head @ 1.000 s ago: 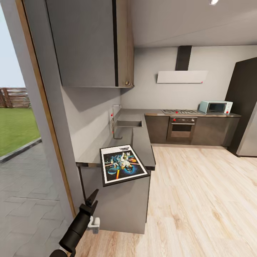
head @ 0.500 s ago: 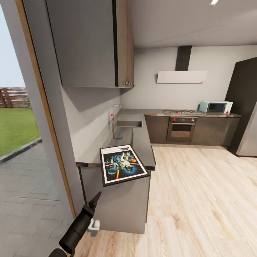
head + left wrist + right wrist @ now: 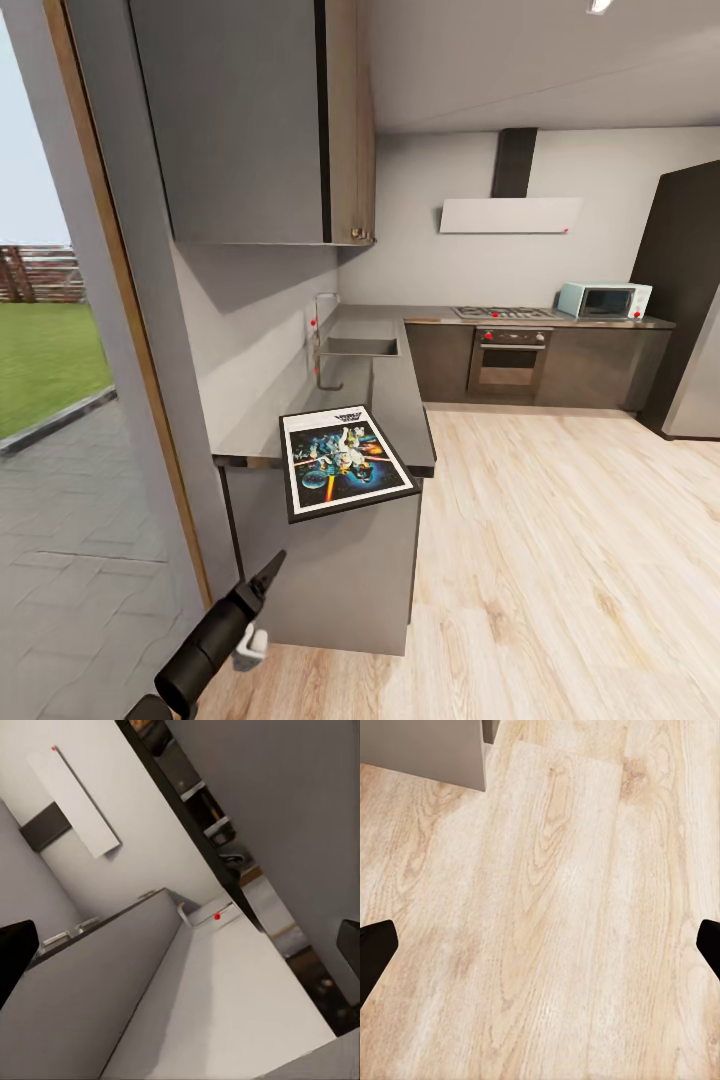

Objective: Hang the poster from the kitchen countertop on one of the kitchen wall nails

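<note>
Kitchen with dark grey cabinets (image 3: 590,365) and pale wood floor (image 3: 570,560); L-shaped grey tabletop (image 3: 400,390) runs from sink (image 3: 358,347) toward camera. Poster (image 3: 346,460) lies flat on the tabletop's near end, its front corner overhanging the edge; black frame, white border, colourful figures on dark ground, title text too small to read. Left hand (image 3: 270,570) sits below and in front of the poster, well apart, arm cut off by the frame edge; fingers look narrow from the head, yet left wrist view shows dark fingertips (image 3: 15,956) at opposite borders, so spread wide. Right wrist view: floor (image 3: 555,915), cabinet corner (image 3: 424,750), right hand's fingertips (image 3: 373,952) wide apart, holding nothing.
</note>
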### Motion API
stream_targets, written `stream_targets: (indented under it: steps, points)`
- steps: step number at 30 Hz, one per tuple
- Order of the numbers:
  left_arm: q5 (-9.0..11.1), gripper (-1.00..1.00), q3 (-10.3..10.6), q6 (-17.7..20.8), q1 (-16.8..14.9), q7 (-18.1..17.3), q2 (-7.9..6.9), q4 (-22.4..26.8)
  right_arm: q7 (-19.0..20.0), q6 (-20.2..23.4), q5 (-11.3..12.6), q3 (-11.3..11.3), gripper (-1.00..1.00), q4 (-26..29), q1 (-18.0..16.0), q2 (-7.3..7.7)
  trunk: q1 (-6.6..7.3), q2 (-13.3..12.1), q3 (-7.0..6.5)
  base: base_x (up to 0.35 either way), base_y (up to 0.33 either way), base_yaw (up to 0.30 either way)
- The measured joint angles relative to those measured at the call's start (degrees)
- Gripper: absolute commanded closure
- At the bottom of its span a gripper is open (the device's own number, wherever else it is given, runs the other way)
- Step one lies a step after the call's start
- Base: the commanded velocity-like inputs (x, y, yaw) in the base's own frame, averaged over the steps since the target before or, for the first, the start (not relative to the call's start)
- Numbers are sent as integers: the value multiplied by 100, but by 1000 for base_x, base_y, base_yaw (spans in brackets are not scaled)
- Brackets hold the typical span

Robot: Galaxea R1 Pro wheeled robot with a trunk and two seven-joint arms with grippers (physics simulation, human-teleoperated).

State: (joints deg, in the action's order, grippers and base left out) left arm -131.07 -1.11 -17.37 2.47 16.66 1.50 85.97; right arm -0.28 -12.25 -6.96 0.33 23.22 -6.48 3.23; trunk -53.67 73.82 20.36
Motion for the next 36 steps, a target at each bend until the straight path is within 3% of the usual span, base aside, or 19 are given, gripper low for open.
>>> stream_targets:
  steps: [7, 22, 36]
  points:
    - [-21, -100, 106, 23, 0, 10, -70, -32, -2, 0, 0, 0, -100, -1, 0, 0, 0, 0, 0, 0, 0, 0]
    - [-19, -100, 122, 51, 0, 8, -74, -49, 1, -5, -1, 0, -100, 0, 0, 0, 0, 0, 0, 5, 4, 0]
    - [-17, -100, 122, 52, 0, 7, -75, -80, 0, -5, -1, 0, -100, -1, 0, 0, 1, 0, 0, 160, 113, 0]
